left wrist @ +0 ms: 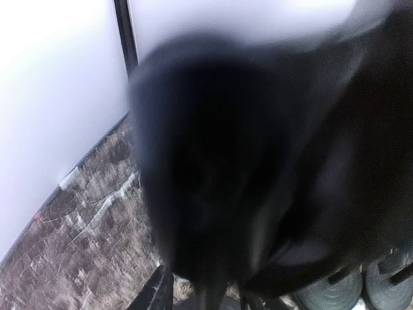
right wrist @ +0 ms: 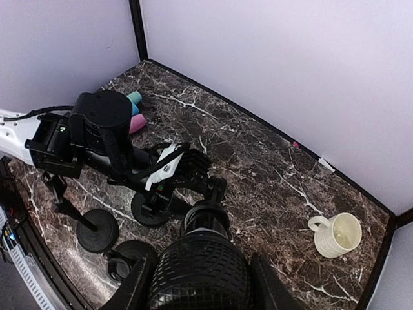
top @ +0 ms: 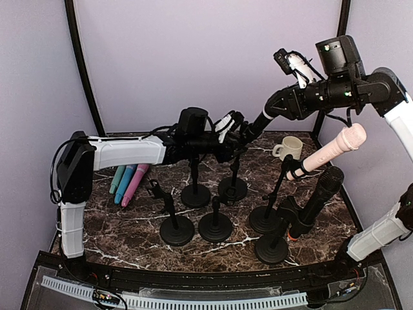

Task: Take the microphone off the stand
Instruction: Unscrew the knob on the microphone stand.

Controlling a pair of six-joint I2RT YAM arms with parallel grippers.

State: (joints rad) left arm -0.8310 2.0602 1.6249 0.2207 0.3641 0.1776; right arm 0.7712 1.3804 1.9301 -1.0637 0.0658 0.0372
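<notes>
A black microphone (top: 261, 119) slants up from the clip of a black stand (top: 233, 187) at mid-table. My right gripper (top: 279, 106) is shut on its mesh head (right wrist: 200, 274), one finger on each side. My left gripper (top: 237, 132) reaches in from the left to the microphone's lower end. In the right wrist view the left gripper (right wrist: 197, 171) sits right beside the stand's clip (right wrist: 216, 188). How its jaws stand does not show. The left wrist view is filled by a dark blurred mass (left wrist: 226, 161) close to the lens.
A pink microphone (top: 329, 152) and another black one (top: 319, 200) sit on stands at the right. Several empty stands (top: 215, 226) crowd the middle. A cream cup (top: 288, 148) stands at the back right. Coloured markers (top: 129, 181) lie at the left.
</notes>
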